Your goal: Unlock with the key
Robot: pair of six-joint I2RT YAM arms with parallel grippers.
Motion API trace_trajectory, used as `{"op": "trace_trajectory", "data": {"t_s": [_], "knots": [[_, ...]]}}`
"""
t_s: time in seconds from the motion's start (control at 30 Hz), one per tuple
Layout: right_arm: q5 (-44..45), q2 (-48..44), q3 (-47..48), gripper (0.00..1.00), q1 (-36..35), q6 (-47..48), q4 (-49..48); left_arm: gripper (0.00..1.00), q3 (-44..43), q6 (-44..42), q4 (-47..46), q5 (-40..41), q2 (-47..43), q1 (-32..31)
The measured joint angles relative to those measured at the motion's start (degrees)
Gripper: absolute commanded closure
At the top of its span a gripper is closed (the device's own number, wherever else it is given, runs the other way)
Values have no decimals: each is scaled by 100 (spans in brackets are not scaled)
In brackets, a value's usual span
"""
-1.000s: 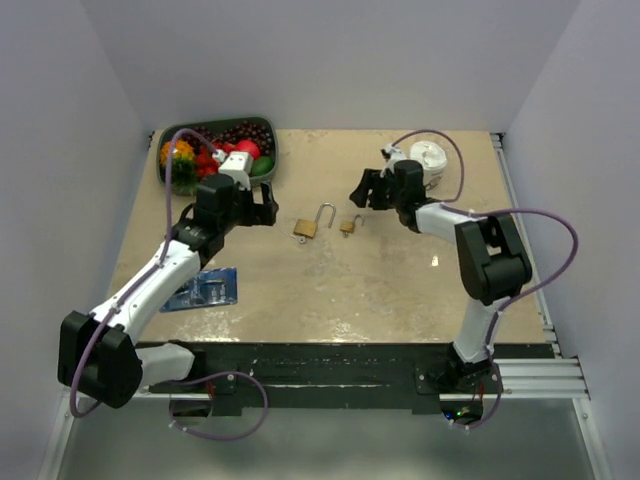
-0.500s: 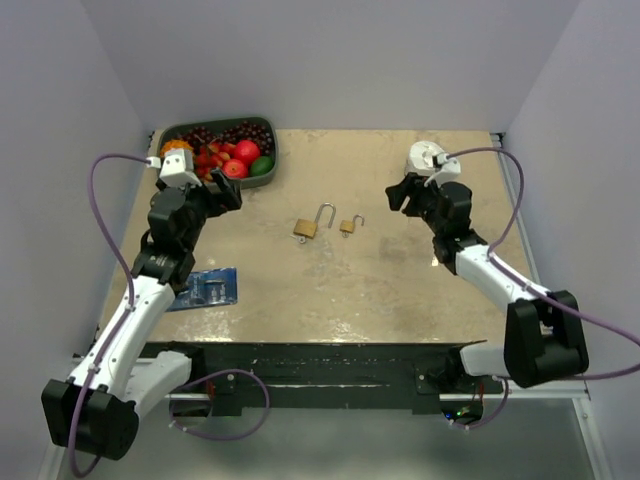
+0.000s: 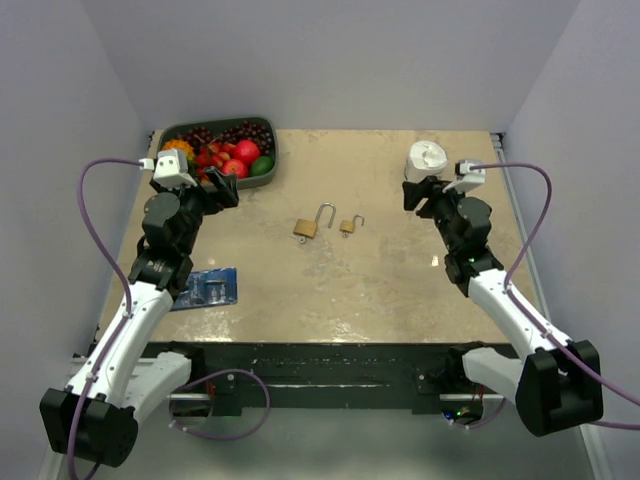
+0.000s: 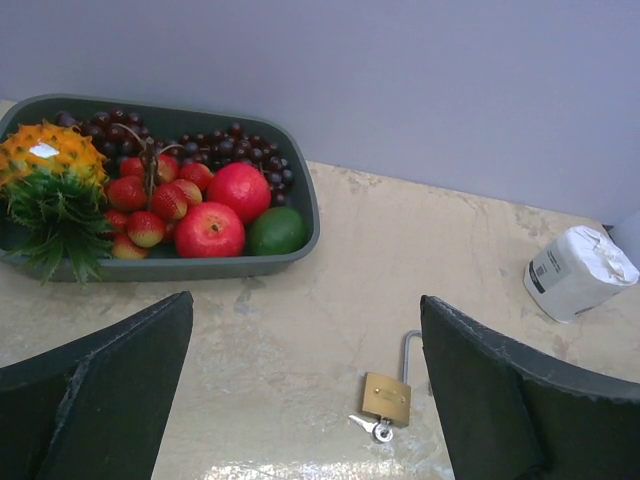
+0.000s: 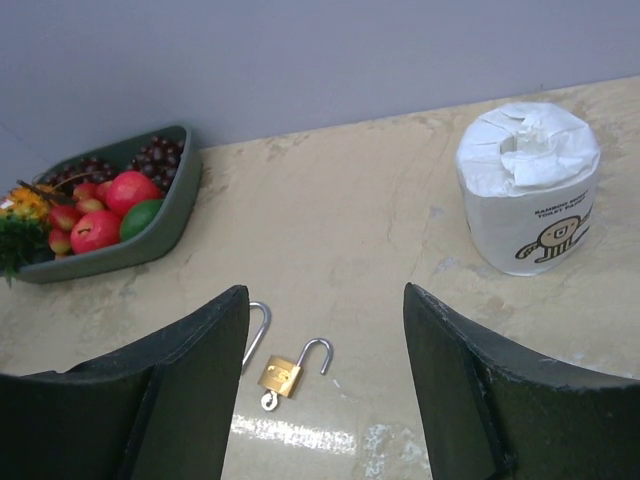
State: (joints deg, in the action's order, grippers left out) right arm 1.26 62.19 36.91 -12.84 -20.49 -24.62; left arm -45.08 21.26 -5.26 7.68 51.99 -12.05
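Lying side by side: two brass padlocks (image 3: pixel 306 229) (image 3: pixel 347 226), two small keys (image 4: pixel 373 427) (image 5: pixel 267 401).

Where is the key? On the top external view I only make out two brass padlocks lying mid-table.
Observer: The left wrist view shows a small silvery key at the bottom edge of the larger padlock, apparently in its keyhole.
Operator: And the smaller padlock, anything at it?
Observer: The right wrist view shows a second key at the bottom of the smaller padlock, placed the same way.
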Motion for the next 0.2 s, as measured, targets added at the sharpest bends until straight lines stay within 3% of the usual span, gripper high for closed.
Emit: {"op": "trace_trajectory", "data": {"t_s": [0.2], "knots": [[81,-35,-2,34,0,26,0,0,94,2,-72,-66,7,0]]}}
